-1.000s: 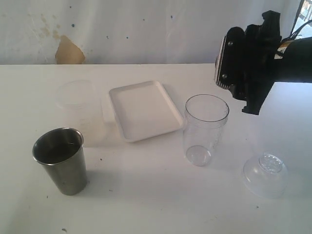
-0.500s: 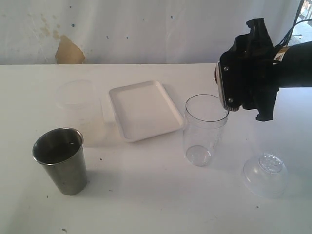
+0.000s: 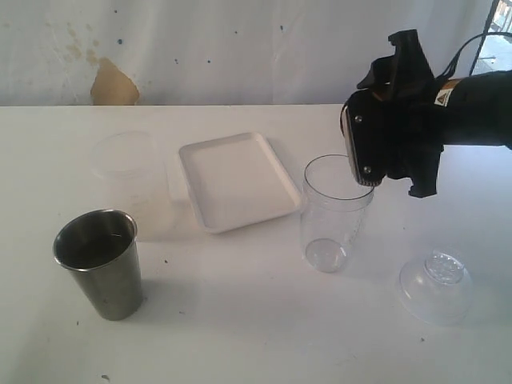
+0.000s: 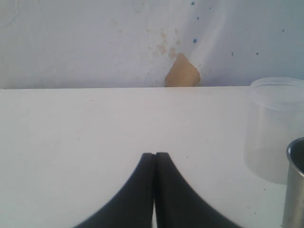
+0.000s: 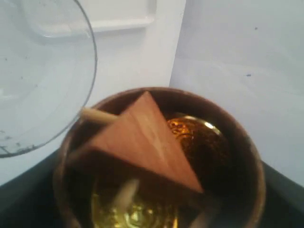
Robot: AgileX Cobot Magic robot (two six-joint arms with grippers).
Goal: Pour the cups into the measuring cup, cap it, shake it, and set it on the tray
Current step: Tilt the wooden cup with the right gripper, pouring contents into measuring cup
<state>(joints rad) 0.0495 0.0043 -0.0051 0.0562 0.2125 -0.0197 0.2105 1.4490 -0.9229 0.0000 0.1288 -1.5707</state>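
Measuring cup (image 3: 337,212): tall clear plastic tumbler, upright on the surface (image 3: 256,336), mouth open; faint printed marks on its right side; stands just right of the tray and well apart from the steel tumbler.
Wooden cup (image 5: 249,171): brown, rounded, dark inside; clamped in the right claw; in the right wrist view its rim sits just beside the measuring cup's rim (image 5: 90,71). Mostly hidden by the claw in the exterior view.
Wooden cup contents: a triangular wooden block (image 5: 142,137), a thin pale stick (image 5: 97,116), and glossy amber matter (image 5: 190,130) beneath; what that matter is cannot be told.
Right claw (image 3: 364,148): black, clamped on the wooden cup, raised above the surface at the upper right edge of the measuring cup's mouth.
Left claw (image 4: 154,190): fingers pressed together, holding nothing, well above bare surface; the steel tumbler and frosted cup lie to one side of it.
Steel tumbler (image 3: 100,262): tapered, brushed metal, upright near the front left.
Frosted cup (image 3: 128,172): translucent plastic, upright, behind the steel tumbler.
Tray (image 3: 240,180): flat, white, rectangular with rounded corners, between the frosted cup and the measuring cup.
Dome lid (image 3: 436,286): clear plastic, resting on the surface at front right.
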